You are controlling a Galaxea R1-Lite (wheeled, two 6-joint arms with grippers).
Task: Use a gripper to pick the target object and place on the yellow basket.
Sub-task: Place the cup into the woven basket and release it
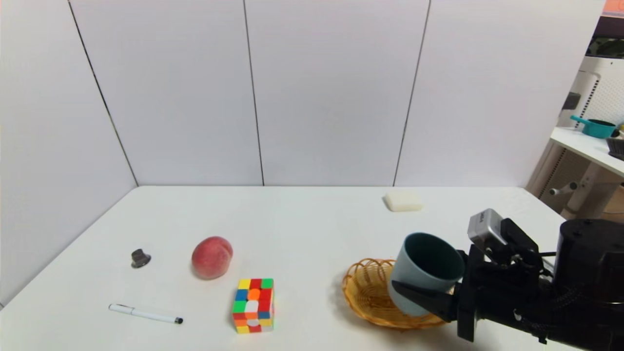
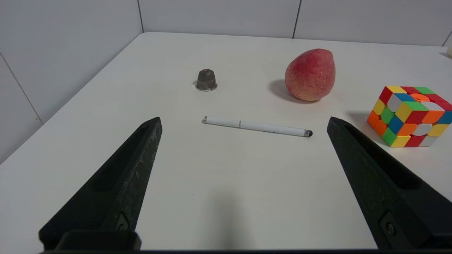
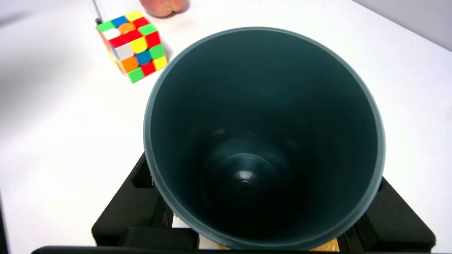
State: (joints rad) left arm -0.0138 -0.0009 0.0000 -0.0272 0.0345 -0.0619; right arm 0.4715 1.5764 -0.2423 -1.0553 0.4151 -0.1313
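The pale blue-grey cup [image 1: 423, 267] with its dark teal inside [image 3: 263, 141] hangs tilted, mouth toward me, over the right part of the yellow basket [image 1: 366, 291]. My right gripper [image 1: 414, 283] is shut on it, with one black finger [image 1: 423, 298] along its near side and the other hidden behind it. The cup's base sits low inside the basket's outline; I cannot tell whether it touches. Only a yellow sliver of basket [image 3: 325, 247] shows under the cup at the right wrist. My left gripper [image 2: 244, 119] is open low over the table, out of the head view.
A red-pink peach [image 1: 212, 257], a colourful puzzle cube [image 1: 253, 305], a white pen [image 1: 145, 314] and a small grey metal piece [image 1: 140, 258] lie left of the basket. A white block [image 1: 403, 201] sits at the back. Panel walls close the table's back and left.
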